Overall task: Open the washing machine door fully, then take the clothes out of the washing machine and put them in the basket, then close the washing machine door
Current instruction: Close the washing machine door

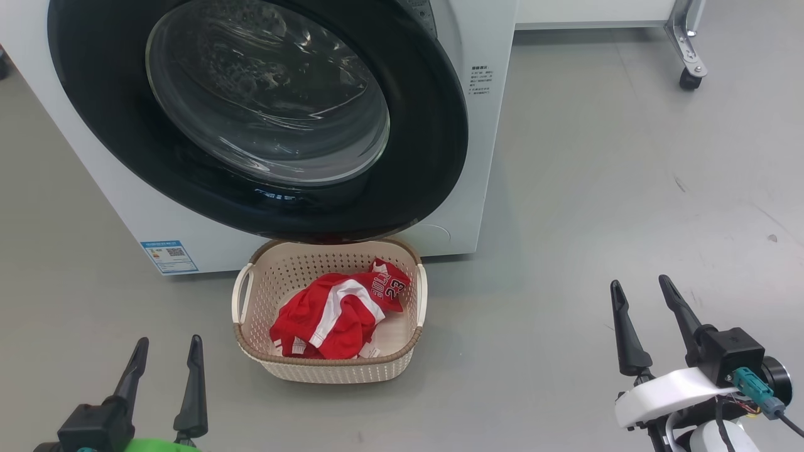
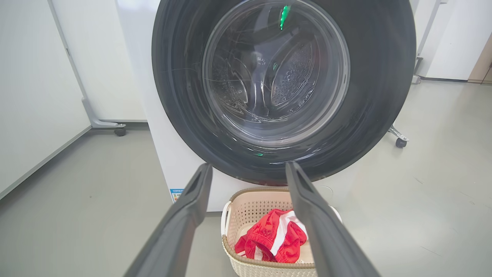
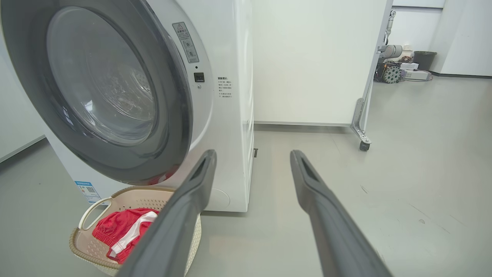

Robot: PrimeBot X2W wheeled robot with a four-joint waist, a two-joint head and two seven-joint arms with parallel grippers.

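1. Both claws gape wide and carry nothing in your head view: left gripper [image 1: 168, 341] sits low left and right gripper [image 1: 639, 282] low right, each well apart from the basket [image 1: 326, 371]. You've got the clothes [image 1: 333, 314], red with white stripes, heaped inside it, just below the washing machine door [image 1: 433, 144].
2. Left wrist view: your spread fingers [image 2: 184, 227] frame the basket. The black door covers the mouth of the washing machine [image 2: 165, 169], with the steel drum [image 2: 292, 77] showing through it.
3. Right wrist view: fingers [image 3: 326, 215] parted over grey floor [image 3: 403, 161], the basket at lower left against the washer's front.
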